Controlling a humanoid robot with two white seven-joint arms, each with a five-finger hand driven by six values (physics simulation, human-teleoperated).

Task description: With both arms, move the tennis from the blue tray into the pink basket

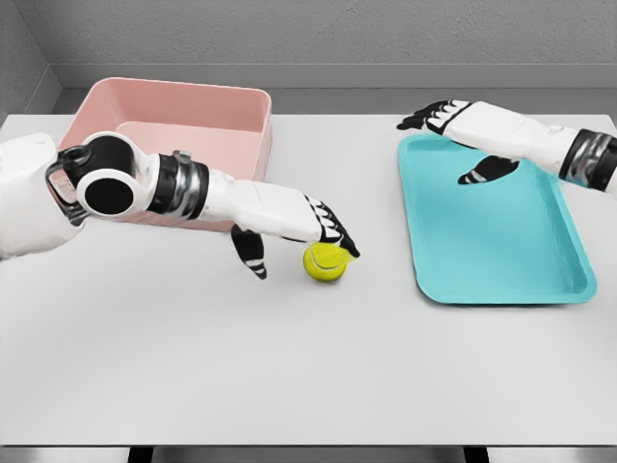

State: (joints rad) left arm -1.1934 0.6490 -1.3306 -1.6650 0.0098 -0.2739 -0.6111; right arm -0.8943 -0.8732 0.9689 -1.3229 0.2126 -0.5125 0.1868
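Head view: The tennis ball (325, 261) sits on the white worktop (308, 376), between the pink basket (183, 121) and the blue tray (492, 227), well clear of the tray and nearer the basket. The left hand (313, 227) reaches in from the left and meets the ball from above; its dark-tipped fingers (339, 234) lie over the ball's top and far side, while the thumb (253, 258) hangs down apart on the near side, away from the ball. The fingers touch the ball, but the hand is only partly closed, and whether the ball is actually gripped cannot be told from this angle.

The step in hand looks like the pickup half of a handover across the worktop: the ball is out of the tray and the left arm is taking charge of it. The next move would call for the thumb to close in against the ball for a firm hold, then a lift high enough to clear the basket's near wall before carrying the ball back and left over the basket's inside.

The right hand (445, 118) hovers over the tray's far left corner, fingers relaxed and spread, holding nothing; its black thumb hangs over the tray floor.
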